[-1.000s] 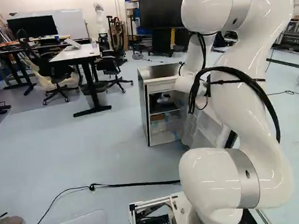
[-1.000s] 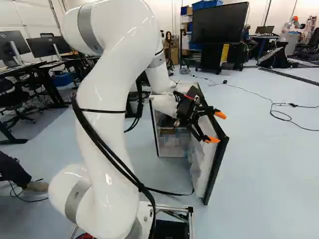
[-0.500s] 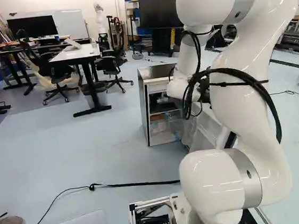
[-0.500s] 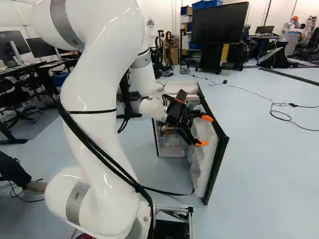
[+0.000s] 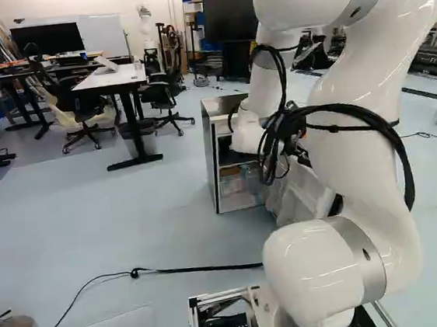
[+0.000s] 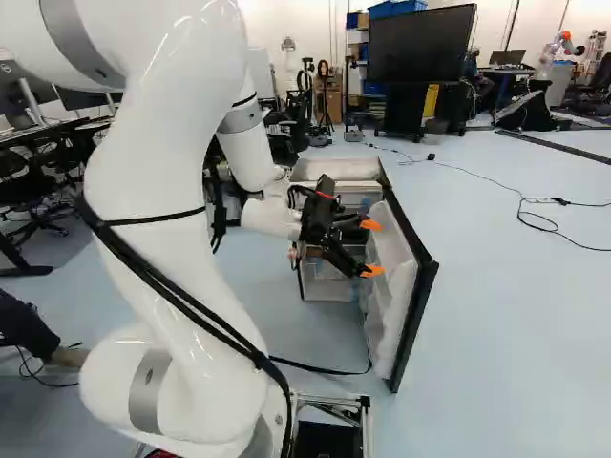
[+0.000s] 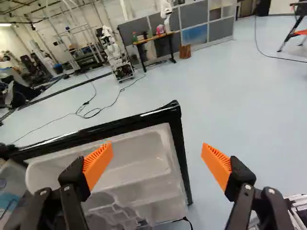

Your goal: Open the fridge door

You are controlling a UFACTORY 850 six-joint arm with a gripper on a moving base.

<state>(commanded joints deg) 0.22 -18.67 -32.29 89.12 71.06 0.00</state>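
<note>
Right base view: we have the door point(image 6: 389, 310) wide open, standing out from the fridge point(image 5: 213, 164), right of our arm point(image 6: 143, 229).
Door's inner shelves face our gripper point(image 6: 370, 248); from the wrist view we note its fingers spread, grasping nothing, with the door's black-edged corner ahead, between the lines of the orange pads point(image 7: 99, 163). We cannot tell whether either pad touches the door. Beyond the fridge, we log a large screen point(image 6: 420, 46); left of it in the left base view, a white desk point(image 5: 108, 79).
</note>
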